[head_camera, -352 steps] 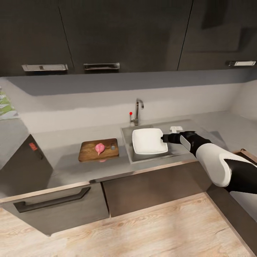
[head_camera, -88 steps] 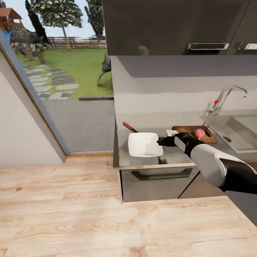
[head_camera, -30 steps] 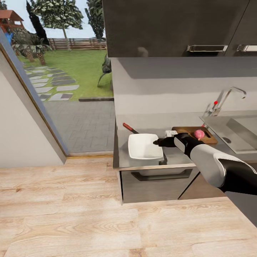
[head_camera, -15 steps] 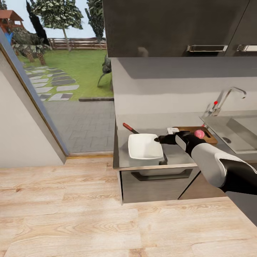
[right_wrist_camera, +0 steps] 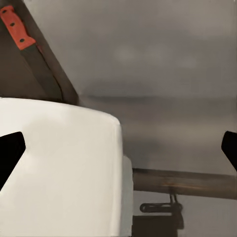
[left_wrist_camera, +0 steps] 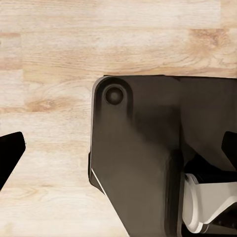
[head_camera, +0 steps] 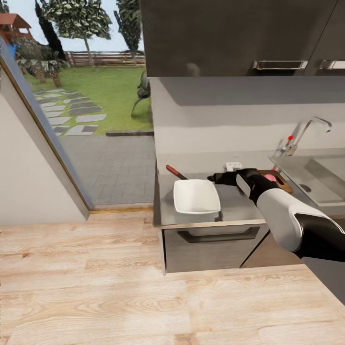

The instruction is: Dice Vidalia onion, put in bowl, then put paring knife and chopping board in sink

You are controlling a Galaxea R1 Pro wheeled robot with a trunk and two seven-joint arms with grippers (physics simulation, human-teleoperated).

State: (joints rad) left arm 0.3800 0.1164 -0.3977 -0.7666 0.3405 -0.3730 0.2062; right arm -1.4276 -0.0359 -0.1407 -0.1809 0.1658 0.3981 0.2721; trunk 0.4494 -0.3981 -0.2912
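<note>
The white squarish bowl point(head_camera: 196, 197) rests on the grey countertop point(head_camera: 237, 205) near its left end. Just behind the bowl's far right corner hovers my right gripper point(head_camera: 213, 178), open and apart from the rim. In the right wrist view the bowl point(right_wrist_camera: 59, 170) lies below the spread fingertips point(right_wrist_camera: 10, 150). The paring knife point(head_camera: 173, 171) with its red handle point(right_wrist_camera: 17, 27) lies behind the bowl. My forearm hides most of the chopping board point(head_camera: 283, 183) and the pink onion point(head_camera: 270, 178). The sink point(head_camera: 322, 178) is at the right. My left gripper point(left_wrist_camera: 118, 153) hangs open over the floor.
A chrome tap point(head_camera: 301, 135) with a red dot stands behind the sink. Dark wall cabinets point(head_camera: 230, 38) hang above the worktop. A drawer front with a handle point(head_camera: 211, 235) sits under the bowl. A glass wall onto a garden is to the left, wooden floor point(head_camera: 120, 297) in front.
My right gripper set the bowl down on the countertop, let go of its rim and drew back toward the wall. The bowl settled slightly. Much earlier the view swung left from the sink.
</note>
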